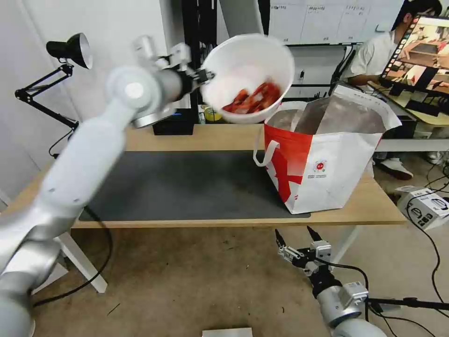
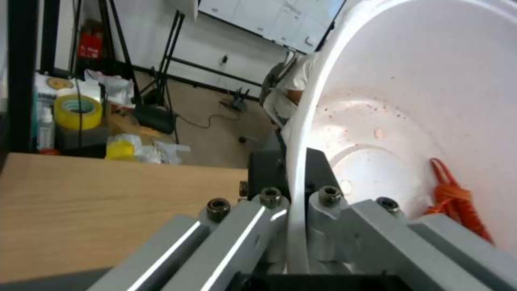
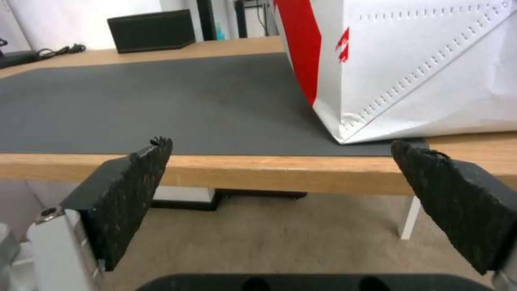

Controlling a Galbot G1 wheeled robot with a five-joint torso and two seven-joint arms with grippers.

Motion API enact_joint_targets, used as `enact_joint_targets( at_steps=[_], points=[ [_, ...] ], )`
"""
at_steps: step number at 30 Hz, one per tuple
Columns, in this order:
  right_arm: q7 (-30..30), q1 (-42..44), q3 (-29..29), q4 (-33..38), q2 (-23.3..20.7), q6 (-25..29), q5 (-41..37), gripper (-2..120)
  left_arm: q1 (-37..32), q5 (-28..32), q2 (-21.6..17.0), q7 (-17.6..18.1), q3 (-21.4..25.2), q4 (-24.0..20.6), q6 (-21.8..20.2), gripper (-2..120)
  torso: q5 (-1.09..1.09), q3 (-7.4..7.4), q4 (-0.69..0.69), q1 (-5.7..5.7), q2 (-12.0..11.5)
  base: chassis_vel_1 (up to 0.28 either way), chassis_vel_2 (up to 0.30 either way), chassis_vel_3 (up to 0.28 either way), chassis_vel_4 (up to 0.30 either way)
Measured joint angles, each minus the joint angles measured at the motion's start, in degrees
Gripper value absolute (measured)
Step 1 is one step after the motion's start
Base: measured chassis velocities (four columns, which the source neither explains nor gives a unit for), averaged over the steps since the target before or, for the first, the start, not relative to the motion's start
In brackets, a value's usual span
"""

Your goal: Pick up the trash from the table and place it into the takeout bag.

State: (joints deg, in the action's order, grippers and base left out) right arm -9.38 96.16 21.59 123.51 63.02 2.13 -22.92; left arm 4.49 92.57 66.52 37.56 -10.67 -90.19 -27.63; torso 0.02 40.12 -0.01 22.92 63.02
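Observation:
My left gripper (image 1: 206, 75) is shut on the rim of the white round bowl (image 1: 248, 75), held high and tilted toward the takeout bag (image 1: 322, 159). Red crayfish shells (image 1: 255, 99) lie against the bowl's lower wall, just above the bag's open foil-lined mouth. In the left wrist view the bowl's rim (image 2: 301, 169) runs between the fingers, and an orange-red scrap (image 2: 455, 200) clings inside. The red-and-white bag stands on the right end of the table (image 1: 196, 138), partly on the dark grey mat (image 1: 187, 185). My right gripper (image 1: 294, 236) hangs open in front of the table's front edge, its pads (image 3: 135, 190) wide apart.
A black rectangular box (image 1: 173, 122) sits at the table's back edge, also seen as the black box (image 3: 151, 30) from the right wrist. A black desk lamp (image 1: 70, 49) stands at the back left. A person sits at a desk behind the bag. Cables and a carton (image 1: 423, 206) lie on the floor right.

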Motion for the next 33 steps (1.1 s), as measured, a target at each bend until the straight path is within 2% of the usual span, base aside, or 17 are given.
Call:
enact_joint_targets(
  at_steps=[2, 3, 6, 12, 22, 33],
  points=[
    [0.0, 0.0, 0.0, 0.0, 0.0, 0.0, 0.0, 100, 2.5, -1.8, 3.1, 0.1, -2.3, 3.2, 3.5, 0, 0.01, -0.01, 0.00, 0.00, 0.0, 0.000, 0.000, 0.000, 0.000],
    [0.0, 0.0, 0.0, 0.0, 0.0, 0.0, 0.0, 100, 2.5, -1.8, 3.1, 0.1, -2.3, 3.2, 3.5, 0, 0.01, -0.01, 0.00, 0.00, 0.0, 0.000, 0.000, 0.000, 0.000],
    [0.0, 0.0, 0.0, 0.0, 0.0, 0.0, 0.0, 100, 3.9, -4.6, 7.0, 0.5, -5.6, 6.6, 7.0, 0, -0.01, -0.01, 0.00, 0.00, 0.0, 0.000, 0.000, 0.000, 0.000],
    [0.0, 0.0, 0.0, 0.0, 0.0, 0.0, 0.0, 100, 2.9, -9.3, 10.3, 0.7, -9.2, 8.4, 10.0, 0, 0.00, -0.01, 0.00, 0.00, 0.0, 0.000, 0.000, 0.000, 0.000],
    [0.0, 0.0, 0.0, 0.0, 0.0, 0.0, 0.0, 100, -1.0, -17.5, 10.2, 1.1, -13.5, 6.2, 10.5, 0, -0.02, -0.01, 0.02, 0.00, 0.0, 0.000, 0.000, 0.000, 0.000],
    [0.0, 0.0, 0.0, 0.0, 0.0, 0.0, 0.0, 100, -1.1, -19.2, 11.1, 1.3, -13.8, 6.8, 10.6, 0, -0.02, -0.01, 0.01, 0.00, 0.0, 0.000, 0.000, 0.000, 0.000]
  ],
)
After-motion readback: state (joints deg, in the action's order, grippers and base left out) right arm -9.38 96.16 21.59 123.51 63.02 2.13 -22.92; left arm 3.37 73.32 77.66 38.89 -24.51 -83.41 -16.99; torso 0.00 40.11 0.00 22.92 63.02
